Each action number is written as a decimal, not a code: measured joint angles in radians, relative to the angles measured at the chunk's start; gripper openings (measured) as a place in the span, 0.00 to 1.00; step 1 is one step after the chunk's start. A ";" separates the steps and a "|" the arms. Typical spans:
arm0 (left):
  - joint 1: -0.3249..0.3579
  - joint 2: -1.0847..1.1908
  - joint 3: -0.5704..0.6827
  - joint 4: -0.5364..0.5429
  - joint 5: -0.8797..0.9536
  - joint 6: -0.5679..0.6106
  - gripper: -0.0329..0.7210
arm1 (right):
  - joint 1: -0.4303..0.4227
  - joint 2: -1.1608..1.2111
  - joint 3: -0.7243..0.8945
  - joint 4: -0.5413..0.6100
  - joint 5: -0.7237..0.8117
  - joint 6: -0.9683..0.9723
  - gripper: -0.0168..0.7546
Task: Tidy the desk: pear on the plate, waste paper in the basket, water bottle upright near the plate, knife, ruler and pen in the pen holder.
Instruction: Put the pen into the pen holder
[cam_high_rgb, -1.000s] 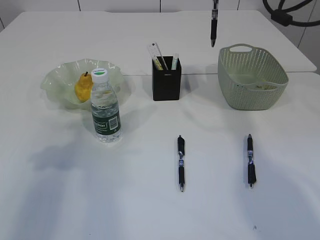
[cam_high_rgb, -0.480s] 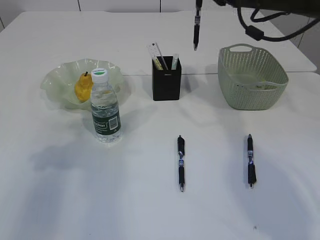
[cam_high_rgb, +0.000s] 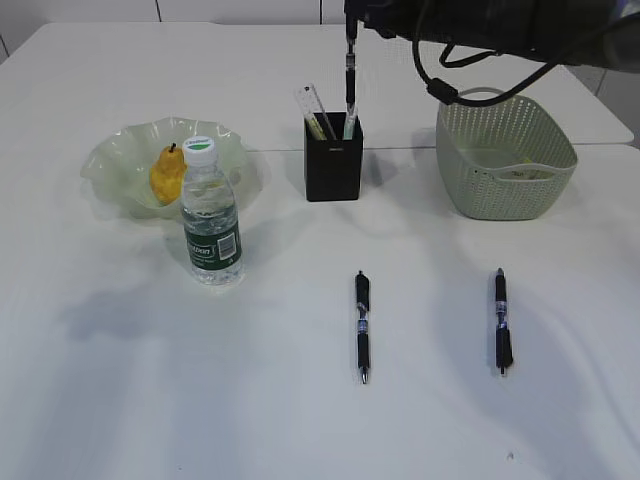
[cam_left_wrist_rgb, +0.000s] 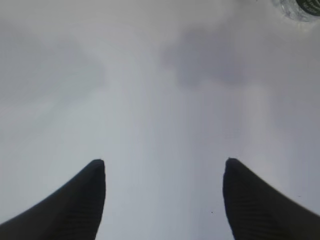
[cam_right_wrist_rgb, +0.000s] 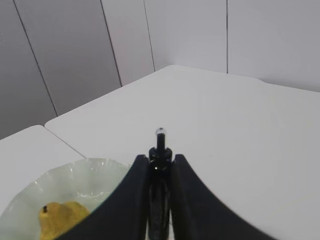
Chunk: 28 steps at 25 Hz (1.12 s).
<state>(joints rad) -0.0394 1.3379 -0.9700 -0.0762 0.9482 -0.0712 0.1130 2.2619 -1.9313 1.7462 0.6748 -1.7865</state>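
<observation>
The pen holder (cam_high_rgb: 333, 158) stands at the middle of the bench (cam_high_rgb: 300, 400), and everything else is placed from it. Directly above it the right hand (cam_right_wrist_rgb: 160, 172) hangs clamped on a black pen (cam_high_rgb: 350, 75), which points straight down with its tip at the holder's mouth. The clear ruler (cam_high_rgb: 314, 108) already leans out of the holder's left rear corner.

Left of the pen holder sits the plate (cam_high_rgb: 120, 155) with the pear (cam_high_rgb: 166, 175) lying in it; the water bottle (cam_high_rgb: 211, 215) stands upright just in front of the plate, overlapping its rim in the exterior view. Right of the pen holder is the basket (cam_high_rgb: 505, 150), with pale scraps of waste paper (cam_high_rgb: 530, 173) inside.

In front of the pen holder, well apart from it, two more pens lie on the bench: a near pen (cam_high_rgb: 362, 326) and a far-right pen (cam_high_rgb: 501, 320).

The left hand (cam_left_wrist_rgb: 162, 200) hovers over bare bench, its fingers spread apart and holding nothing.
</observation>
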 joint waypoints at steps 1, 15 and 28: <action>0.000 0.000 0.000 0.000 -0.002 0.000 0.73 | 0.002 0.020 -0.024 0.002 -0.006 0.000 0.14; 0.000 0.000 0.000 0.006 -0.025 0.000 0.73 | 0.002 0.189 -0.134 0.008 -0.041 0.011 0.14; 0.000 0.000 0.000 0.006 -0.025 0.000 0.73 | 0.002 0.220 -0.135 0.012 -0.046 0.057 0.34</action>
<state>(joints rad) -0.0394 1.3379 -0.9700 -0.0706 0.9234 -0.0712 0.1151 2.4820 -2.0660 1.7578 0.6293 -1.7290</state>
